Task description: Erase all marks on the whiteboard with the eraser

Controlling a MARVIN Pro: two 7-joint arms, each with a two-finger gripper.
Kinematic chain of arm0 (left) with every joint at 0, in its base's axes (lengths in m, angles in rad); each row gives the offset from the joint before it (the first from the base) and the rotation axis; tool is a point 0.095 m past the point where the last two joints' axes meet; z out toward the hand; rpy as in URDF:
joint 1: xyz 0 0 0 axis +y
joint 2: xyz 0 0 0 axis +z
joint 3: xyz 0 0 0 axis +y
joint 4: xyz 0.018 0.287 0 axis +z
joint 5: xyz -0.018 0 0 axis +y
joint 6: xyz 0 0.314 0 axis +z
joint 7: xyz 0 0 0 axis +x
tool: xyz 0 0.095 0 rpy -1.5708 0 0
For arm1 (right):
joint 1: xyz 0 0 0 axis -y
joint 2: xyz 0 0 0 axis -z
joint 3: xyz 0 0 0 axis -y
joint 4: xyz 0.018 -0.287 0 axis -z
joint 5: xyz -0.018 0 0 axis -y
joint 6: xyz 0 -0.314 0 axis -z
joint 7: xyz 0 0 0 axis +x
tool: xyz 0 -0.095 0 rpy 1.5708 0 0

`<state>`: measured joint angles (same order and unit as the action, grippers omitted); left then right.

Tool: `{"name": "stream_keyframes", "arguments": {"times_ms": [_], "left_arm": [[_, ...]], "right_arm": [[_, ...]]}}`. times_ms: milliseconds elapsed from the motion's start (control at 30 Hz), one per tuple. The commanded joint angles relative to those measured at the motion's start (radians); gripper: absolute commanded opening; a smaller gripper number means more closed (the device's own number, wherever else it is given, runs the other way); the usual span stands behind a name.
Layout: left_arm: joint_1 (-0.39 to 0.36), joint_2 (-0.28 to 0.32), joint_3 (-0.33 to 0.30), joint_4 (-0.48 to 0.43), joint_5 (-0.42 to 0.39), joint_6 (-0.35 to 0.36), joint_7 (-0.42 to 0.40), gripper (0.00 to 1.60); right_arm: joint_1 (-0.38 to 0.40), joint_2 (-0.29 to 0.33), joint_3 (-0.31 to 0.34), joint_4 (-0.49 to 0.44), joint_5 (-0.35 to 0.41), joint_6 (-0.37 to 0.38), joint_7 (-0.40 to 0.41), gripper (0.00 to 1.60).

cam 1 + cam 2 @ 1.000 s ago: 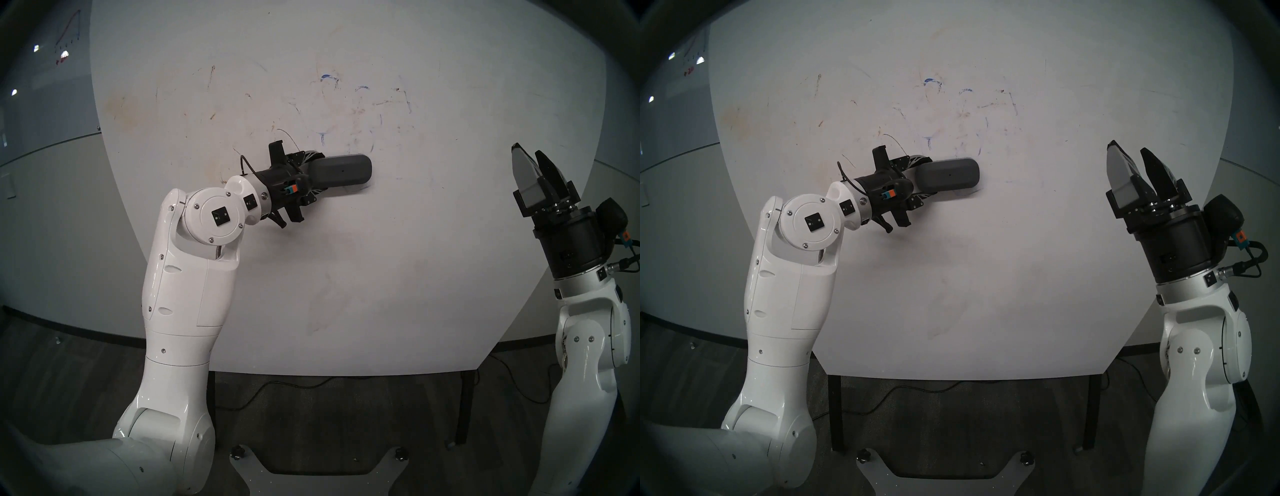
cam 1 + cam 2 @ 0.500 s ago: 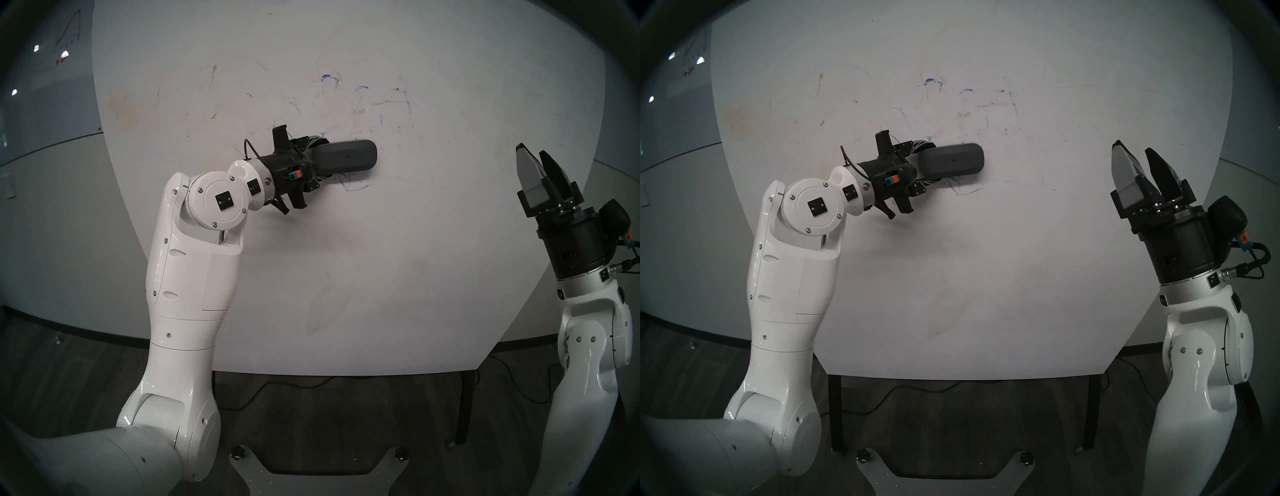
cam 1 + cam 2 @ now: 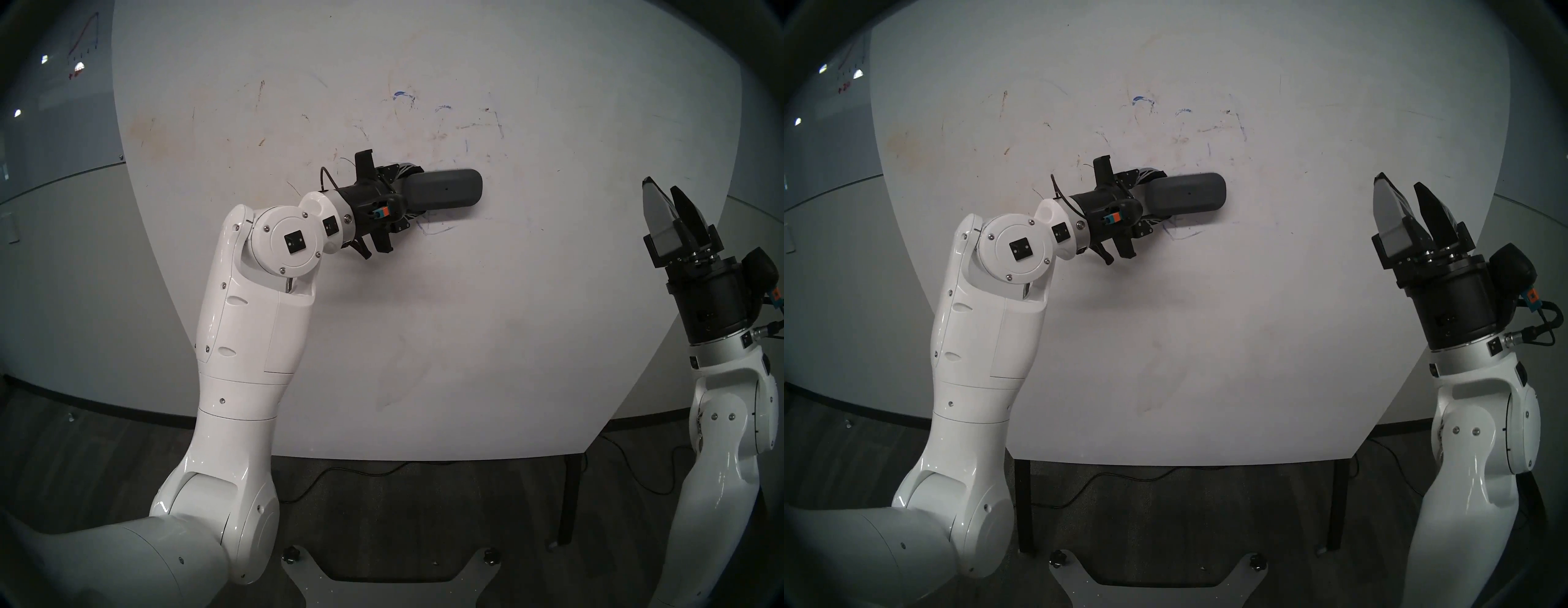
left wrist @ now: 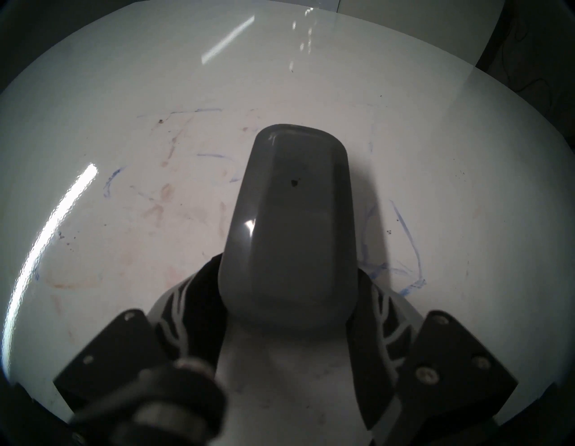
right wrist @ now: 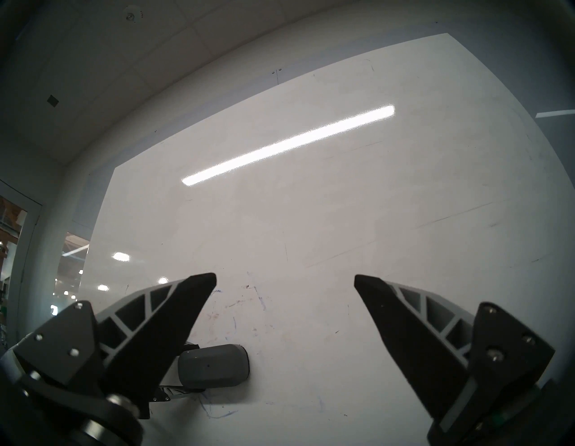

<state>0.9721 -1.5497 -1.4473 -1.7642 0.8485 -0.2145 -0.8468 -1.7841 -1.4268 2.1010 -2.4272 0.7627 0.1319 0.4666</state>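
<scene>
The whiteboard [image 3: 466, 339] fills the head views, scuffed with brown smudges. My left gripper [image 3: 409, 193] is shut on the near end of the dark grey eraser [image 3: 445, 193], which lies flat against the board and points right. Faint blue marks remain above it [image 3: 399, 93] and a curved blue line [image 3: 437, 229] shows just below it. In the left wrist view the eraser [image 4: 289, 218] sits between the fingers, with blue strokes [image 4: 407, 236] to its right. My right gripper [image 3: 664, 187] hangs open and empty off the board's right side, the eraser [image 5: 214, 364] low in its wrist view.
A grey wall panel with a red graph [image 3: 85, 38] is at the upper left. Black stand legs [image 3: 572, 496] and a floor cable [image 3: 339, 475] lie under the board's bottom edge. The robot's base plate [image 3: 390, 573] is at the bottom centre.
The left arm has slid the eraser up and to the right across the board, uncovering a curved blue line below it. The right arm has drifted slightly right, still open.
</scene>
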Motion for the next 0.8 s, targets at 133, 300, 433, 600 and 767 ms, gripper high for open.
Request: {"name": "stream_keyframes", "arguments": {"times_ms": [133,300,433,600,767], "left_arm": [[0.029,0.013,-0.005,0.059,0.065,0.048,0.011,0.0],[0.063,0.018,-0.002,0.054,0.061,0.047,0.014,0.0],[0.082,0.021,-0.002,0.062,0.059,0.046,0.022,0.0],[0.086,0.021,-0.004,0.066,0.063,0.051,0.037,0.0],[0.092,0.031,-0.015,0.076,0.066,0.047,0.055,0.0]], "right_arm": [[-0.004,-0.008,0.009,-0.016,0.007,0.0,0.004,1.6],[-0.004,-0.012,0.013,-0.016,0.009,0.001,0.007,1.6],[-0.005,-0.014,0.017,-0.016,0.009,0.002,0.008,1.6],[-0.005,-0.018,0.024,-0.016,0.01,0.003,0.009,1.6],[-0.006,-0.021,0.033,-0.016,0.01,0.004,0.011,1.6]]}}
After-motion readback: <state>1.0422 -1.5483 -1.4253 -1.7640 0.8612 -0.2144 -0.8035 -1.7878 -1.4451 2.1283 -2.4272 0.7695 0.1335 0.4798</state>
